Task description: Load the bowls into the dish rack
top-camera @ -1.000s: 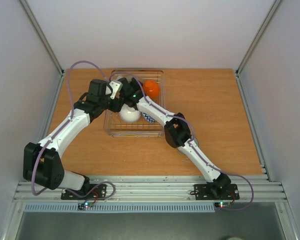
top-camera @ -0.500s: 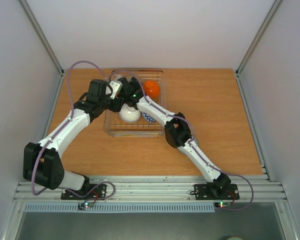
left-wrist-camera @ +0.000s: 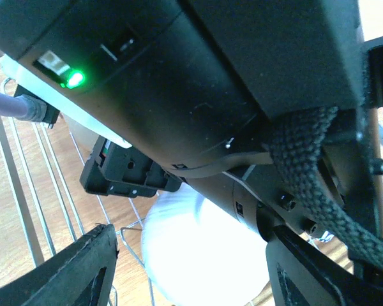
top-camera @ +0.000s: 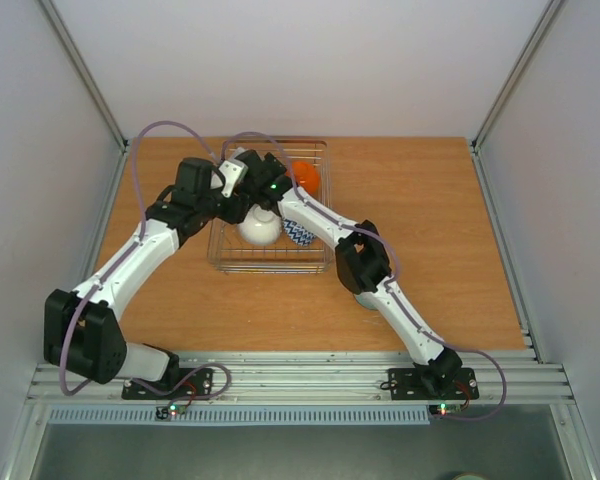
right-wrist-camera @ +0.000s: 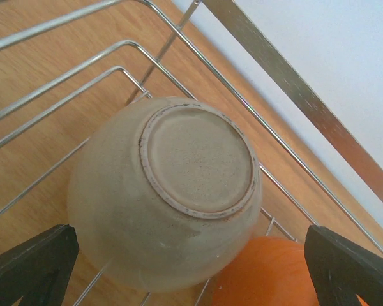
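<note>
Beige bowl sits upturned between right fingers — spread wide, gripping nothing (left fingers: hold unclear).

The overhead view was evenly and softly lit, the table bright with only faint, diffuse shadows. In the left wrist view a dark arm housing close to the lens filled most of the frame in shadow, and the white bowl beneath it was blown out to glare. The right wrist view was bright and sharp on the beige bowl, while the black fingertips at the lower corners were soft
</note>
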